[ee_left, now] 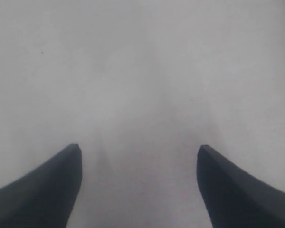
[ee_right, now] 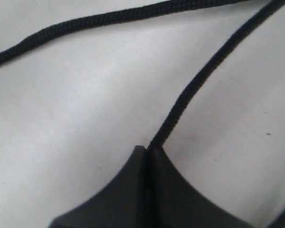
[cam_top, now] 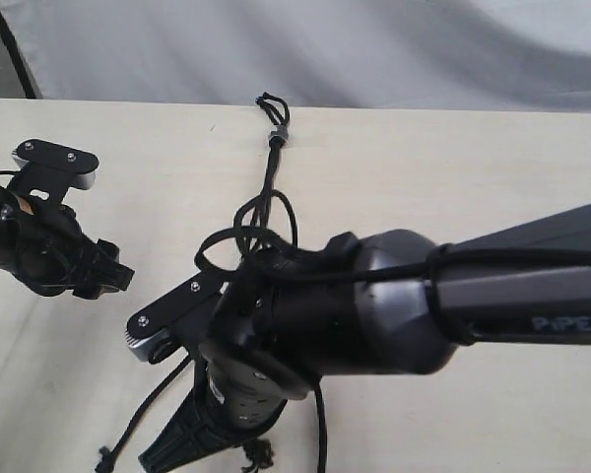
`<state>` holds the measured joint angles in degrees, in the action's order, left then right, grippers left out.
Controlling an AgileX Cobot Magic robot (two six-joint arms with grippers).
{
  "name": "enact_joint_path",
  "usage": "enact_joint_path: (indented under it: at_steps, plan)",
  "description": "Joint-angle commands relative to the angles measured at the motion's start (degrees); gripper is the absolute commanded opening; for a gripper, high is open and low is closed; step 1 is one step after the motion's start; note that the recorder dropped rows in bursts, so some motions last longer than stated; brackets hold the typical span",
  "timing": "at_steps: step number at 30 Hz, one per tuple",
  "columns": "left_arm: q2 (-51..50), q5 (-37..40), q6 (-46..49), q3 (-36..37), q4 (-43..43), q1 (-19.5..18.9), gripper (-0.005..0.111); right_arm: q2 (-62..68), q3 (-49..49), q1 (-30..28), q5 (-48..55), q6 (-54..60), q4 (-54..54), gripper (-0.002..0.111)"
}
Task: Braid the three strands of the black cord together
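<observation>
The black cord [cam_top: 271, 172] runs from its short loop and grey clip [cam_top: 276, 129] at the far table edge toward the near side, where its strands cross in loose loops [cam_top: 266, 225] and pass under my right arm. My right gripper [ee_right: 147, 148] is shut on one strand [ee_right: 199, 83], which leaves the fingertips taut. Another strand [ee_right: 85, 21] lies across the table beyond it. One strand end [cam_top: 128, 434] trails to the near left, with a frayed tip [cam_top: 257, 454] beside the right gripper [cam_top: 167, 455]. My left gripper [ee_left: 138, 149] stands open over bare table, away from the cord, at the left [cam_top: 113, 278].
The pale table [cam_top: 453, 168] carries only the cord. A grey cloth backdrop [cam_top: 374, 49] hangs behind its far edge. My right arm's bulky wrist [cam_top: 374, 305] hides the middle of the strands in the exterior view.
</observation>
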<state>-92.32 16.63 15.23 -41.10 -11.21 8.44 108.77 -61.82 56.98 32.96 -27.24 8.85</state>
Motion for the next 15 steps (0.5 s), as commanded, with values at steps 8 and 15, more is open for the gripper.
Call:
enact_joint_path:
  at_steps: [8,15]
  plan:
    - [0.30,-0.02,-0.32,0.08,-0.16,-0.29,0.065,-8.22,-0.10,-13.04,5.14,0.90,16.33,0.000]
    - [0.30,-0.25,-0.32,0.08,-0.16,-0.29,0.065,-1.35,-0.10,-17.55,2.05,0.90,16.12,0.000]
